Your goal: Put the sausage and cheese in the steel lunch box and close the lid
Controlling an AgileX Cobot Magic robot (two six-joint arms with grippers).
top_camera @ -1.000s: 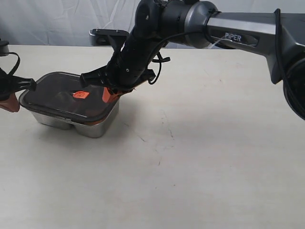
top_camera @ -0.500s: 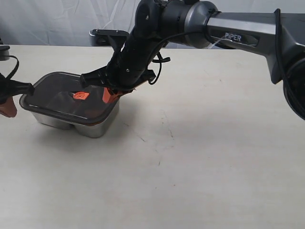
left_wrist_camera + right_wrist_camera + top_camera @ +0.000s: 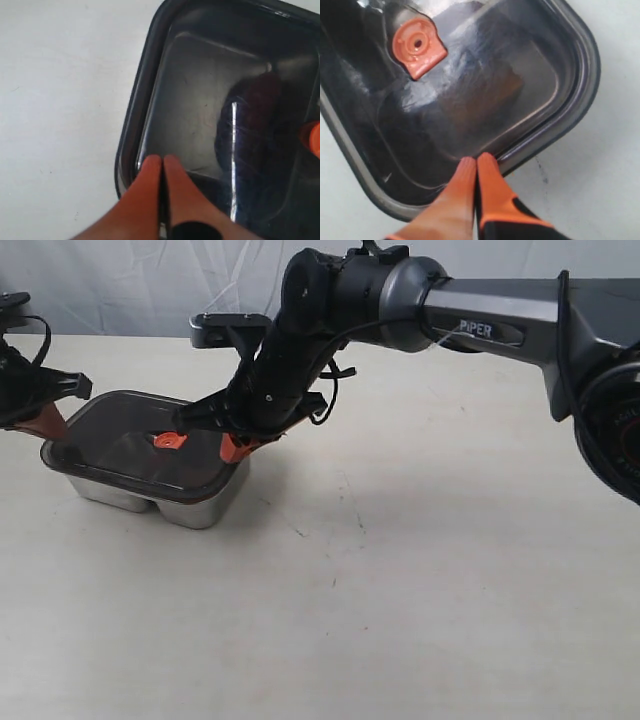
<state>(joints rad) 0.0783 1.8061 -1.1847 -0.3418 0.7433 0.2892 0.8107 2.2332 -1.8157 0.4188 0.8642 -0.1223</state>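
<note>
The steel lunch box (image 3: 205,508) stands at the table's left with the dark translucent lid (image 3: 110,448) lying on top, its orange valve (image 3: 168,440) in the middle. My left gripper (image 3: 55,433) is shut, its tips (image 3: 162,160) resting on the lid's left end just inside the rim. At the lid's right end my right gripper (image 3: 231,451) is also shut, pressing near the rim (image 3: 476,160). Through the lid a dark red sausage (image 3: 250,115) and a brownish block, the cheese (image 3: 492,92), show dimly. Neither gripper holds anything.
The right arm (image 3: 480,320) reaches across from the right over the table's back. Bare beige tabletop (image 3: 400,590) lies in front of and to the right of the box. A white backdrop (image 3: 120,280) runs behind.
My left gripper has moved from beside the box's left end up onto the lid's left edge. The right gripper stays on the lid's right end, the arm shifted slightly.
</note>
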